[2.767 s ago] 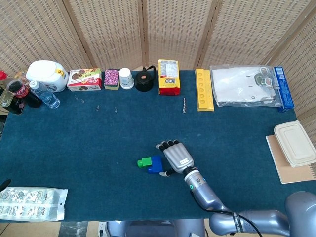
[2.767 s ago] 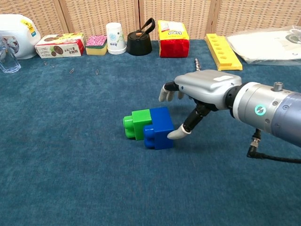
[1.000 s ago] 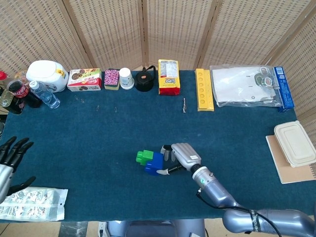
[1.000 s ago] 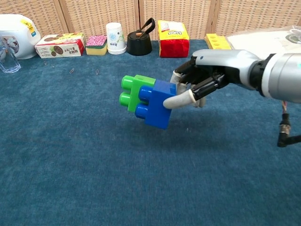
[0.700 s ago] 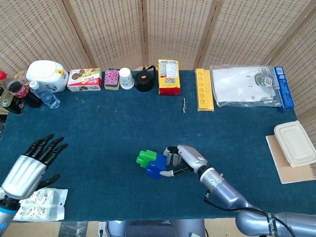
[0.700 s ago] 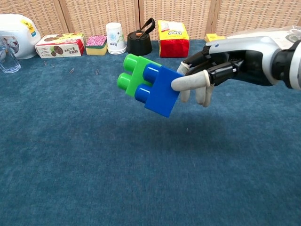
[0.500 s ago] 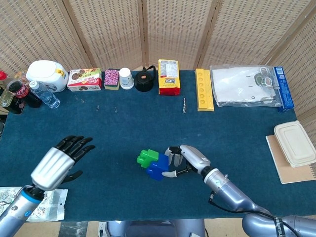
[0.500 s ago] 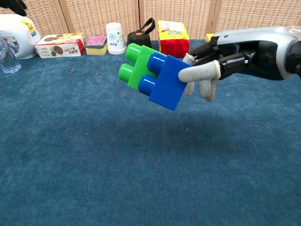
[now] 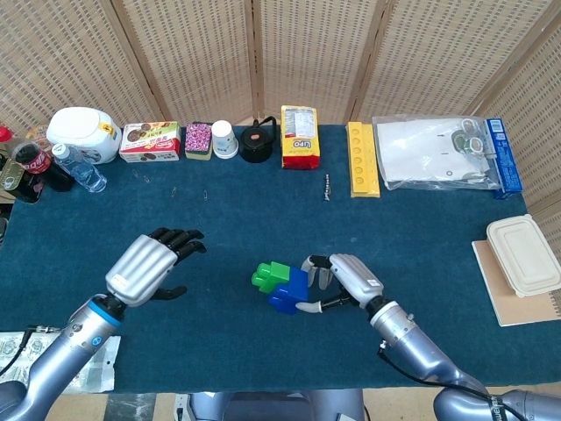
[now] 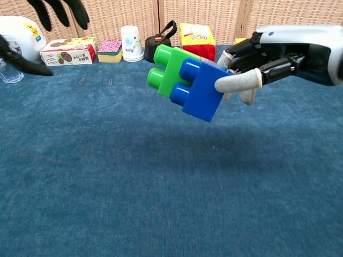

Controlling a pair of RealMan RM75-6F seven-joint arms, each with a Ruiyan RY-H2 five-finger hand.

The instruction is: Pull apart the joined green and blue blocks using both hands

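Observation:
My right hand (image 9: 346, 281) (image 10: 257, 67) grips the blue block (image 9: 288, 293) (image 10: 199, 91) and holds it well above the table. The green block (image 9: 268, 274) (image 10: 167, 70) is still joined to the blue one on its left side, studs pointing left. My left hand (image 9: 151, 267) hovers open to the left of the blocks, fingers spread and pointing toward them, a clear gap away. In the chest view only the dark fingers (image 10: 59, 10) of the left hand show at the top left corner.
Along the far edge of the blue cloth stand a white jar (image 9: 83, 133), snack box (image 9: 150, 141), paper cup (image 9: 225, 139), black pot (image 9: 257, 142), yellow bag (image 9: 299, 136) and yellow tray (image 9: 362, 159). A plastic packet (image 9: 35, 361) lies at the near left.
My right hand picked the joined blocks off the table and raised them. My left hand came in from the lower left and moved rightward toward the blocks.

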